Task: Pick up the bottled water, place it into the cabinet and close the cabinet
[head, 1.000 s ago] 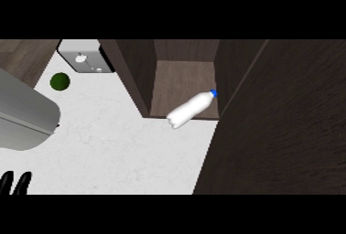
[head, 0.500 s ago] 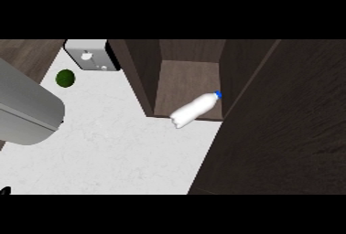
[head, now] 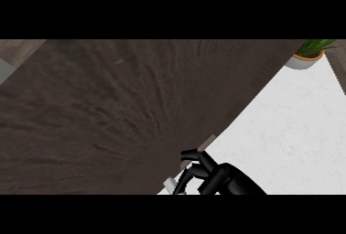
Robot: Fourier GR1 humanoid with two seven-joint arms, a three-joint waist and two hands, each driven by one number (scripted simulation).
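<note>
1. Nearest, a black hand [head: 219, 177] at the lower edge curls its fingers [head: 192, 157] at the door's edge, beside the handle [head: 188, 167]; which hand, I cannot tell
2. Beyond, the dark cabinet door [head: 121, 109] fills the view, up-left of the fingers
3. Bottle unseen, likely behind it
4. Farthest, a plant [head: 310, 54] on the counter [head: 290, 137]

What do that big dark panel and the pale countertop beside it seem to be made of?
The dark panel looks like dark brown wood or wood veneer with a matt finish: streaky grain runs across it. The countertop looks like white stone or a marble-like laminate, with faint grey mottling.
</note>
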